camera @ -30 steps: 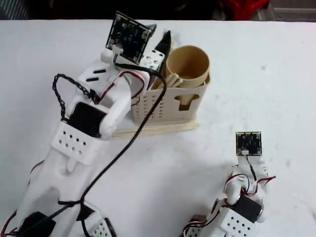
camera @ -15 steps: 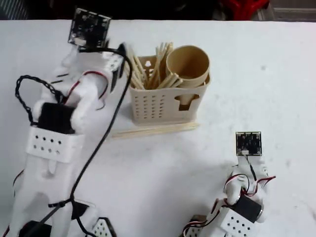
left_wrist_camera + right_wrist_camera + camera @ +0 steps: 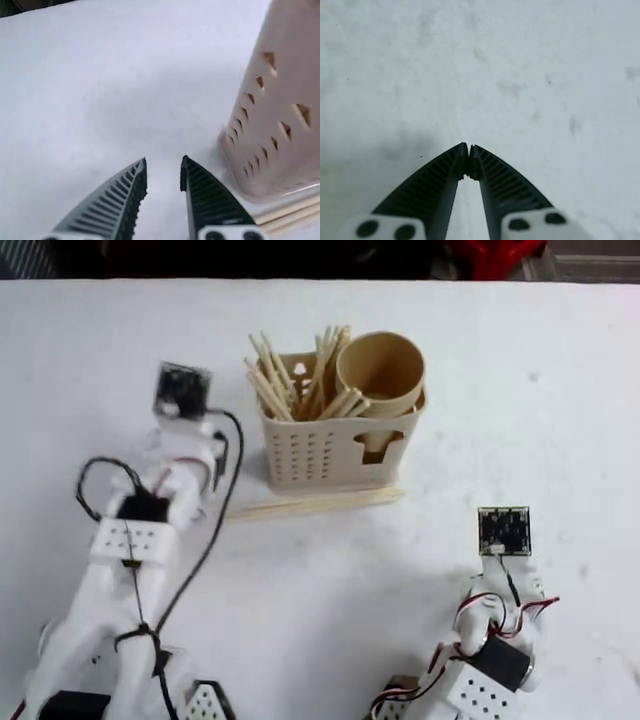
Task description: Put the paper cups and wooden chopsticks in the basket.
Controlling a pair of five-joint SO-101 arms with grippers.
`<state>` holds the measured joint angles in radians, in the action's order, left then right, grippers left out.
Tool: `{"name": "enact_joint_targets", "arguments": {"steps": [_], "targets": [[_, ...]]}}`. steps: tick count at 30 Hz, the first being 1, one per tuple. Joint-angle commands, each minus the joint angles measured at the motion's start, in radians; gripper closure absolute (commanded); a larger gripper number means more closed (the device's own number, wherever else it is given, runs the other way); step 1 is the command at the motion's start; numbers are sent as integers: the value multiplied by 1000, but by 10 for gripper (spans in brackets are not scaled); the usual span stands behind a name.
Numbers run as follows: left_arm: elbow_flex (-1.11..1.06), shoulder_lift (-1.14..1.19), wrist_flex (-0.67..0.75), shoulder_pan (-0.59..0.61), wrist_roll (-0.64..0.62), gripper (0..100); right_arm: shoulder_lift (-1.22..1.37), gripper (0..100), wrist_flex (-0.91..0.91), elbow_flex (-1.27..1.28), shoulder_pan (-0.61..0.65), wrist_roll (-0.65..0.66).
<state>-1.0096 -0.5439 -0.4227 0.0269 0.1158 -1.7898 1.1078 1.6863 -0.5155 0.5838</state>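
Right arm (image 3: 495, 640): nearest of all, well short of the basket (image 3: 330, 455) and off toward its right-hand end. Right gripper (image 3: 468, 150): fingertips pressed together, nothing between them, pointing down at bare table (image 3: 560, 390). Left arm (image 3: 150, 530): folded beside the basket's left end, with its wrist level with the basket's near wall. Left gripper (image 3: 163, 162): jaws spread a little, with a narrow gap and nothing held; it hangs over the table just beside the basket's left end wall, apart from it. Loose wooden chopsticks (image 3: 320, 503): lying flat on the table along the foot of the basket's near wall, touching or nearly touching it, and running most of its length. The left wrist view shows their ends at the basket's corner. Basket: upright, perforated walls, cut-out handle in the near wall. Inside, left portion: a bundle of chopsticks (image 3: 290, 380) standing on end, fanned out and leaning, tips above the rim. Inside, right portion: a paper cup (image 3: 385, 370), upright, mouth up, rising above the rim. Cannot tell whether more cups are nested under it.
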Motion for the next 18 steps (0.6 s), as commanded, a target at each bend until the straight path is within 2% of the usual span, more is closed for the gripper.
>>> {"name": "enact_joint_targets", "arguments": {"steps": [1,5,12,18], "targets": [[11,-7,-68,-25,40,872,-5,981,5,5,4,-3],[103,148,-133,-25,34,872,-5,981,5,5,4,-3],[420,547,-339,-18,-20,872,-5,981,5,5,4,-3],[488,628,-437,-45,-18,872,-5,981,5,5,4,-3]]}}
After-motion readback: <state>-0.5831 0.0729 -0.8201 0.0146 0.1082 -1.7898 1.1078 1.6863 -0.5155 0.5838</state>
